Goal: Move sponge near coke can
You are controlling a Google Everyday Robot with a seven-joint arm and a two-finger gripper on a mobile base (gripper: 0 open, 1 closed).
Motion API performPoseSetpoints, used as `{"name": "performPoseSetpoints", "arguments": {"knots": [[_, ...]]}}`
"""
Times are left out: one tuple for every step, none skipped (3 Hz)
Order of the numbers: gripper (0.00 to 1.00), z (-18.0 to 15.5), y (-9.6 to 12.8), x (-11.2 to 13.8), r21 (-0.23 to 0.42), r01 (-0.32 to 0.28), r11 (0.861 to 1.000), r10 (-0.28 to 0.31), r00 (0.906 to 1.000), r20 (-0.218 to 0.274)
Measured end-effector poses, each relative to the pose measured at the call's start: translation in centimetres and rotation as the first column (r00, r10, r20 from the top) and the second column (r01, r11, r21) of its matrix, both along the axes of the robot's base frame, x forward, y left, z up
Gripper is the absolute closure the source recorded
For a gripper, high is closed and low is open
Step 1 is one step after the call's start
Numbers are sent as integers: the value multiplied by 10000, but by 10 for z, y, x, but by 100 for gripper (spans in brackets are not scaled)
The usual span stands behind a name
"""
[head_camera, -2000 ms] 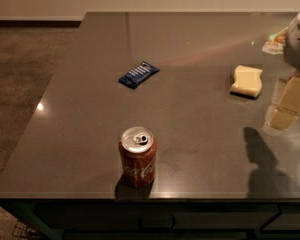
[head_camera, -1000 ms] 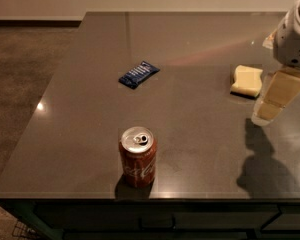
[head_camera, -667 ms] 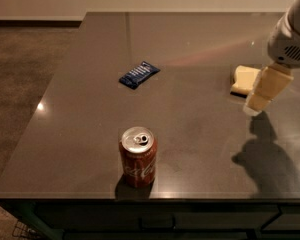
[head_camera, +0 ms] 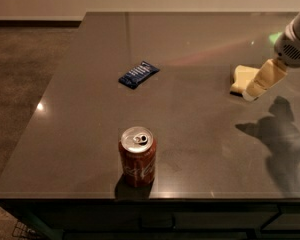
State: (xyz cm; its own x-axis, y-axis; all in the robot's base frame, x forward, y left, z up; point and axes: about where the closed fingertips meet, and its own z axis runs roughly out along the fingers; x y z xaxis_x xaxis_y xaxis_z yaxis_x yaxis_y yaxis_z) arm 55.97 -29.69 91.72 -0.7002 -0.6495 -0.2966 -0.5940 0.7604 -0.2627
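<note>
Red aluminium coke can [head_camera: 137, 156] with white script and a silver pull-tab top stands upright in the lower centre of the frame, near the front edge of the dark grey glossy table [head_camera: 190, 129]. Small shadow at its base.

Pale yellow soft rectangular sponge [head_camera: 241, 79] lies flat at the right of the frame, upper-middle height, well apart from the can. Its right side is covered by the arm.

Cream blocky gripper [head_camera: 252, 91] comes in from the upper right corner, angled down and left, tip at the sponge's lower right corner. It overlaps the sponge in this view; contact or just above, can't say. Grip state isn't readable from this angle. Grey vented wrist housing [head_camera: 295, 46] sits right behind it at the frame edge.

Arm shadow [head_camera: 280, 134] falls on the tabletop below the gripper, lower right.

Dark blue snack packet [head_camera: 138, 74] lies flat left of centre, upper half, turned diagonally, clear of both can and sponge.

Brown speckled floor [head_camera: 20, 74] at left.
</note>
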Motion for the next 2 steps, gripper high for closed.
{"name": "performPoseSetpoints", "arguments": {"knots": [[0, -16, -21, 17, 712, 1004, 9924, -1012, 9948, 80], [0, -37, -22, 35, 1502, 1398, 9787, -1421, 9898, 49]]}}
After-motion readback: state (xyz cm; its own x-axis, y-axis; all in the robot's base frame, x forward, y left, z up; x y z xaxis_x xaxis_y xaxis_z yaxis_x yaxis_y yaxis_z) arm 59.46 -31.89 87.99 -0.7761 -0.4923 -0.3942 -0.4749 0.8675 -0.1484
